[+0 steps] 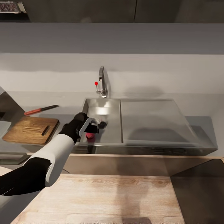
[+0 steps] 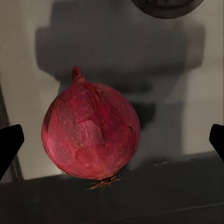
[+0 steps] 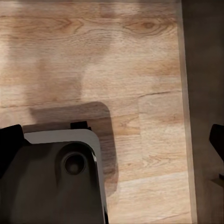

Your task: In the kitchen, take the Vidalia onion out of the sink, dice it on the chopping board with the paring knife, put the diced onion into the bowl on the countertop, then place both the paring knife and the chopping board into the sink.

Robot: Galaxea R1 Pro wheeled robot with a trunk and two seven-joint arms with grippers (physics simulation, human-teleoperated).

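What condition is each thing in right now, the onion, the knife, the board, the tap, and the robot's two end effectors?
Onion: whole, uncut, lying in the sink.
Knife: flat on the counter, behind the board.
Board: flat, bare.
Tap: no water running.
Left end effector: open, fingers either side of the onion, not touching.
Right end effector: open, holding nothing.

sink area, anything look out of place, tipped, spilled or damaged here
Nothing stands out. The Vidalia onion sits whole on the floor of the sink, with the left gripper open over it. The chopping board lies flat on the countertop, and the paring knife lies just behind it. No spills visible.
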